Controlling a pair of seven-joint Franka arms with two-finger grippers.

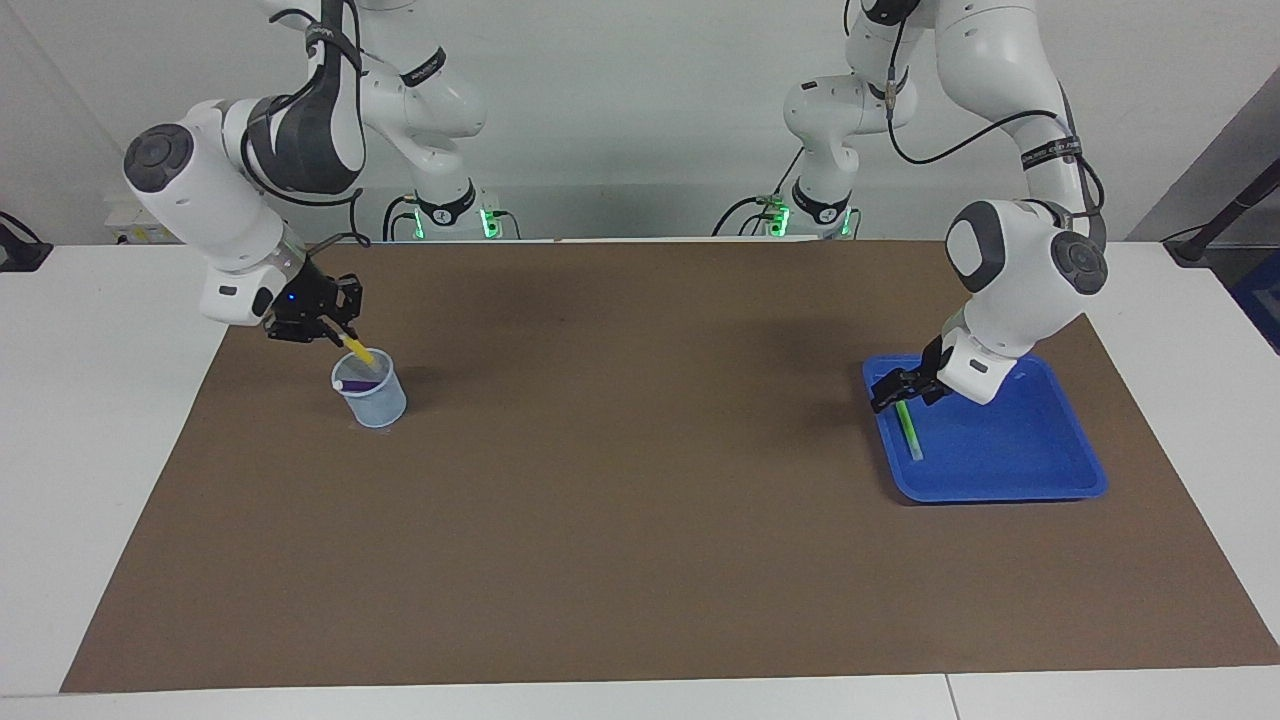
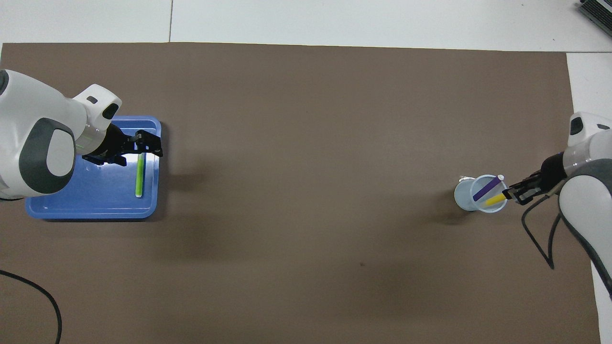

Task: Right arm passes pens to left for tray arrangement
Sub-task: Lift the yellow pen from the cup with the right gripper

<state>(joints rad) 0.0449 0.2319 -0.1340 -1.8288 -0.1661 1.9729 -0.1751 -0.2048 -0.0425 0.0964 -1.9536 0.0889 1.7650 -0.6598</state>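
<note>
Pens sit in two places. The green pen point(image 1: 909, 430) lies flat in the blue tray point(image 1: 1040, 470) along the rim nearest the table's middle, its length running toward and away from the robots. The yellow pen point(image 1: 356, 352) is pinched at its upper end between the pressed-together fingers of the right gripper point(image 1: 330, 333), tilted, with its lower end inside the mouth of the pale-blue cup point(image 1: 371, 392). The purple pen point(image 2: 486, 188) leans in the same cup, slanting across the opening with its whitish tip at the rim.

The left gripper point(image 1: 897, 388) hangs well above the tray's rim and the nearer end of the green pen, fingers spread and holding nothing. The tray rests on the brown mat point(image 1: 640, 560) toward the left arm's end of the table, the cup toward the right arm's end, well apart.

Judging from this, the yellow pen is partway out of the cup. Because it comes out at a slant, its lower end could catch the rim and tip the light cup, spilling the purple pen. The grip sits near the very end of the pen, so the pen might also pivot or slip before the handover. The left gripper, so high over the tray, would clear the green pen if it moves sideways.
</note>
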